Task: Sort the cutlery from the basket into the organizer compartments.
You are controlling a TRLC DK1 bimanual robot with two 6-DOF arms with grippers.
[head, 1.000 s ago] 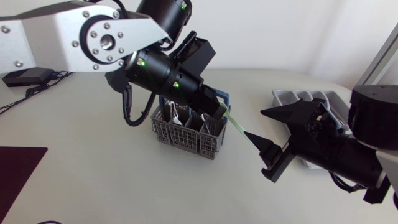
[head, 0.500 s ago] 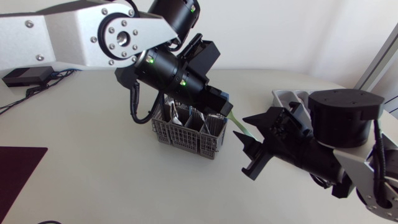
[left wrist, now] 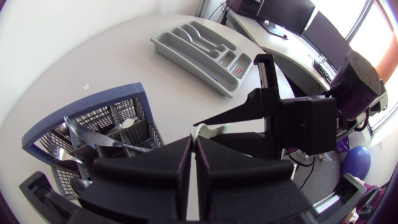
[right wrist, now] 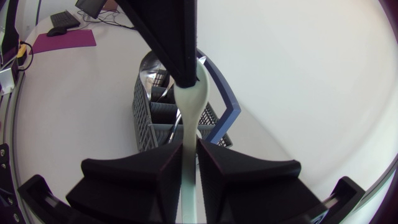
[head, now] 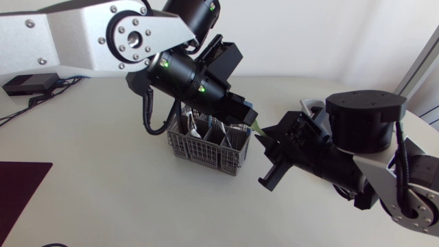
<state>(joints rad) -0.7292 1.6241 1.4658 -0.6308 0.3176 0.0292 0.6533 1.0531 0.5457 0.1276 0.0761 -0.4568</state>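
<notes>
The pale spoon [right wrist: 186, 99], largely hidden overhead, seems clamped by both left pincer [left wrist: 194, 140] and right pincer [right wrist: 189, 144].

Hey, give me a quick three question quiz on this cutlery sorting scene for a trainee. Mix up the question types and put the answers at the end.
1. Multiple choice: of the left hand and the right hand, which grips the pale green plastic utensil? A) left only. B) right only. C) both.
2. True or false: metal cutlery stands in the grey mesh basket with a blue rim.
3. Short answer: how many pieces lie in the grey plastic organizer tray?
Key: 1 C. 2 true. 3 zero, as far as the left wrist view shows.
</notes>
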